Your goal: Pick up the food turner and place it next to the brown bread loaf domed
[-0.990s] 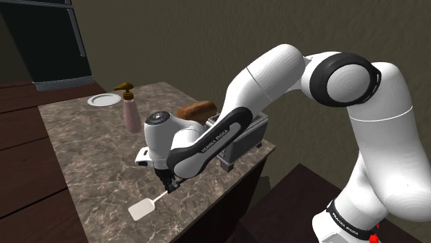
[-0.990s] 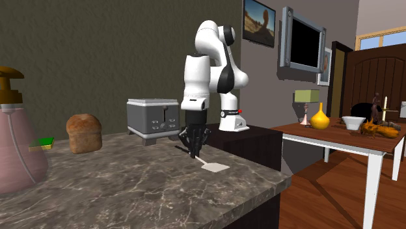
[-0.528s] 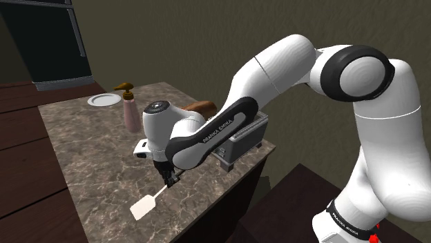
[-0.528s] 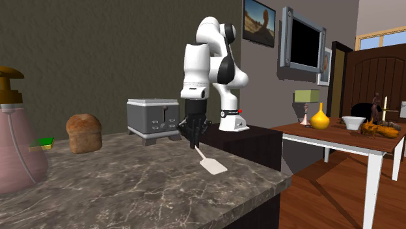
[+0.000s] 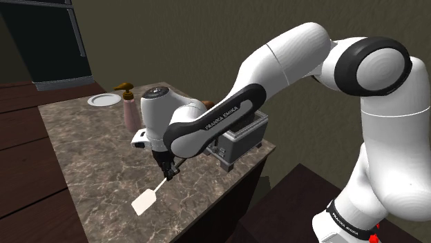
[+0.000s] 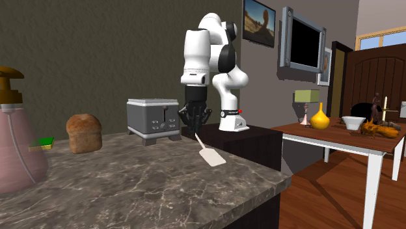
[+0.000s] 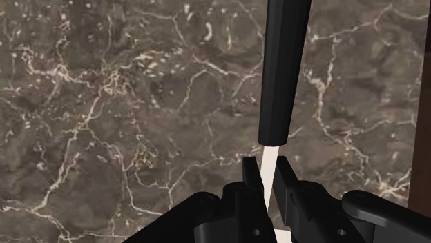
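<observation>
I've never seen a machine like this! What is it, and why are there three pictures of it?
It is a robot arm, white with dark joints. At its end are two black jaws that pinch like fingers.

One picture is taken from beside the arm, looking down on a brown veined counter. Another looks at the same counter from farther off in the room. The last comes from a camera on the hand, looking along the jaws.

On the counter stand a toaster, a brown loaf, a pink soap bottle and a plate.

The jaws are shut on a turner, a kitchen flipper. They pinch its thin white stem, and its flat white blade hangs lowest, tilted. Seen from the room, the toaster stands between the loaf and the turner.
</observation>
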Tool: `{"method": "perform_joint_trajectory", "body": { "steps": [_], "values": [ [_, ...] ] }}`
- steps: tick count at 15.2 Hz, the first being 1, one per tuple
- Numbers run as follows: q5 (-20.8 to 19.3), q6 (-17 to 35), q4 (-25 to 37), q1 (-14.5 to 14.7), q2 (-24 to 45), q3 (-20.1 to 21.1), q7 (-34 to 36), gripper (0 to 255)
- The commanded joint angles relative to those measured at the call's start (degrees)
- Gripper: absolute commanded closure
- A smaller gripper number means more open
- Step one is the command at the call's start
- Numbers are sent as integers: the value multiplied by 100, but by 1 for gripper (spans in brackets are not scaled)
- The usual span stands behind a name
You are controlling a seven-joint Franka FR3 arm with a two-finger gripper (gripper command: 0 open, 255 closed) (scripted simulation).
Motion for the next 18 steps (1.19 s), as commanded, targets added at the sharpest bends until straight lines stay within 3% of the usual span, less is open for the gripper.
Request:
{"method": "perform_joint_trajectory", "body": {
  "steps": [1,18],
  "values": [
    [42,-105,13,-20,-95,24,-33,255],
    [356,-1130,416,-113,-758,179,-270,255]
  ]
}}
